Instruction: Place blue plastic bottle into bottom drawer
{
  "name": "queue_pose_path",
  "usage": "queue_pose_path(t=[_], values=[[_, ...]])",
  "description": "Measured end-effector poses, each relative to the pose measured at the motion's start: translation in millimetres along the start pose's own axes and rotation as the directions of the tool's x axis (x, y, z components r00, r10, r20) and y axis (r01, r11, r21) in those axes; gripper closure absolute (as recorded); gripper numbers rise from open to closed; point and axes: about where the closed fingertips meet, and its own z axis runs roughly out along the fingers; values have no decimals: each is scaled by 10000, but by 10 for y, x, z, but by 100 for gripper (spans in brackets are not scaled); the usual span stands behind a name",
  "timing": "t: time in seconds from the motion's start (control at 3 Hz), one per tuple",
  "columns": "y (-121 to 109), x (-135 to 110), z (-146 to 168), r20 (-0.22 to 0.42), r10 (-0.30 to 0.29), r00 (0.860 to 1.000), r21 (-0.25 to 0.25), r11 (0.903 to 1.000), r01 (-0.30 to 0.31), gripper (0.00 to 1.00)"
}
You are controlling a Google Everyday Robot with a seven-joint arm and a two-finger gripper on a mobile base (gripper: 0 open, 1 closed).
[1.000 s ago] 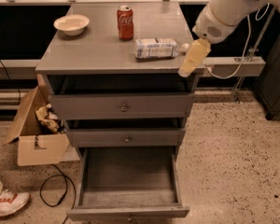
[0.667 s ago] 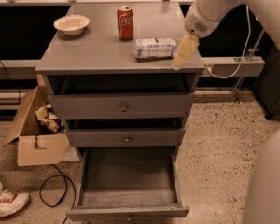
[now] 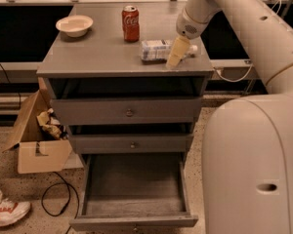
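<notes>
One second has carried my hand (image 3: 174,57) leftward, from beyond the right edge of the counter (image 3: 93,55) to the right end of the blue plastic bottle (image 3: 155,50), upper centre of frame. The bottle lies on its side near the counter's front right, below and right of the red can (image 3: 130,23), and has not moved. Whether the hand is open, or has any hold on the bottle, I cannot tell. The bottom drawer (image 3: 134,222) stands pulled out at lower centre. By my reading the approach is nearly over; grasp and carry-down remain.
</notes>
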Motion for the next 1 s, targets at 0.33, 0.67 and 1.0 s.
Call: queue_pose_path(t=[0.33,0.67,1.0], values=[[-91,-98,227,12,-99,10000,-321,9994,99,0],[-120,-173,337,57,-191,9998,-492,9986,194,0],[-106,-233,444,62,-216,9997,-711,9972,220,19]])
